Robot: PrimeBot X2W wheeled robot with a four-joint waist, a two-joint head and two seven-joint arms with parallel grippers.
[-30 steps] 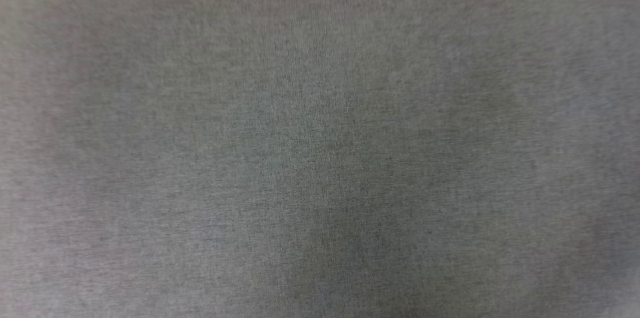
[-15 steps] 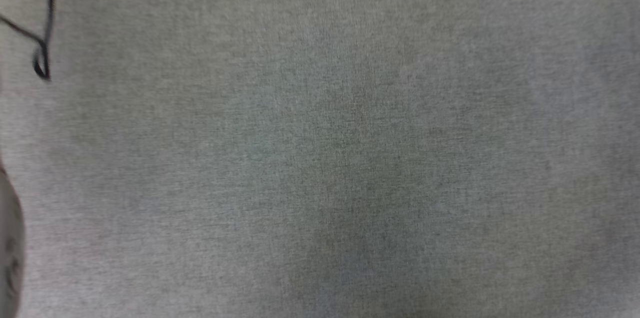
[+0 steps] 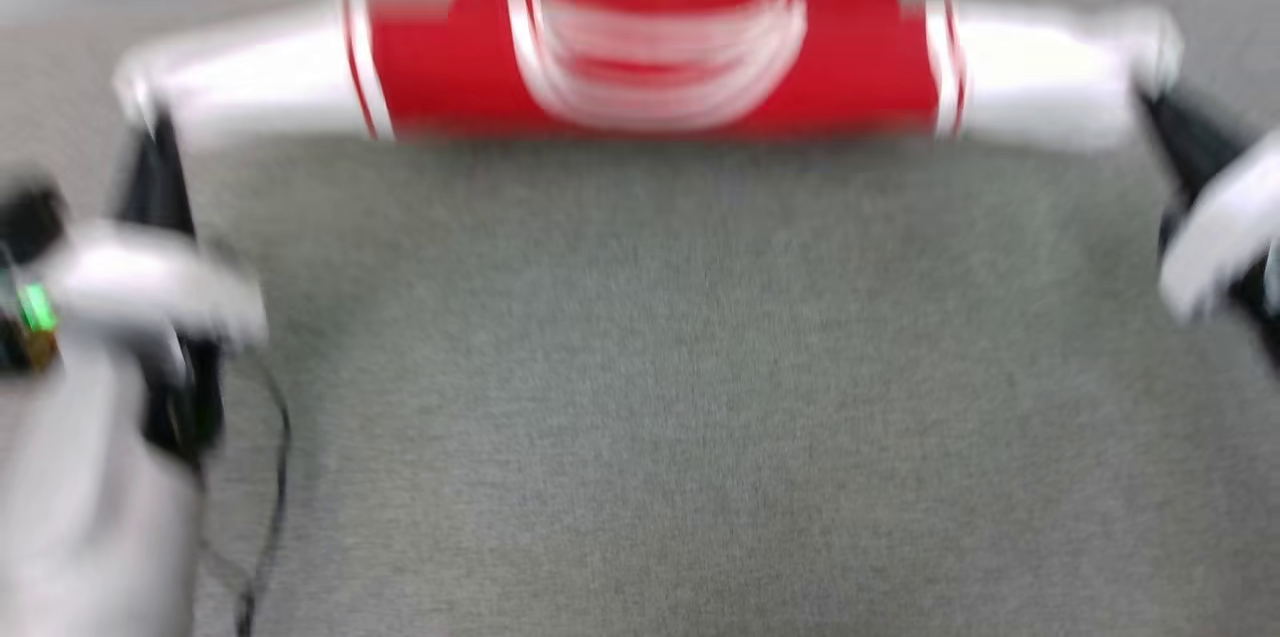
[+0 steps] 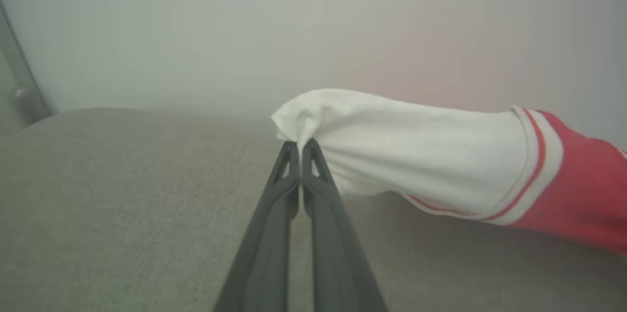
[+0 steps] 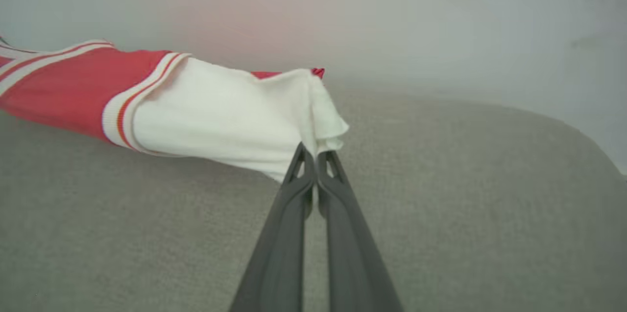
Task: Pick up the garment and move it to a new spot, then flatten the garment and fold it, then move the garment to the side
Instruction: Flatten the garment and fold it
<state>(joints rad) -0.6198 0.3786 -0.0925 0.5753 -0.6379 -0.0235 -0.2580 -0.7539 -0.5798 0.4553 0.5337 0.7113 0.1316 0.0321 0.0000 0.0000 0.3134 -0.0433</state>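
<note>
head view, blurred: the garment (image 3: pixel 650 57) is stretching as a long band across the far part of the grey padded surface (image 3: pixel 650 367), its long axis running 9 to 3 o'clock, with the red body in the middle and a white sleeve at each end. the left gripper (image 3: pixel 148 122) is meeting the sleeve end at 9 o'clock and the right gripper (image 3: pixel 1150 97) the end at 3 o'clock; blur is hiding the jaws here. a thin black cable (image 3: pixel 275 477) is trailing at 7 o'clock. left wrist view: the left gripper (image 4: pixel 300 144) is clamping shut on a bunched tip of white sleeve, and the garment (image 4: pixel 441 165) is running off toward 3 o'clock, sagging low over the surface; cannot tell whether it is touching. right wrist view: the right gripper (image 5: pixel 316 154) is pinching closed on the other sleeve tip, with the cloth leading off to 10 o'clock. judgement: both arms are sharing the hold evenly, neither nearer; the coming lay-down is turning on holding the two ends apart along that axis so the body spreads flat.
</note>
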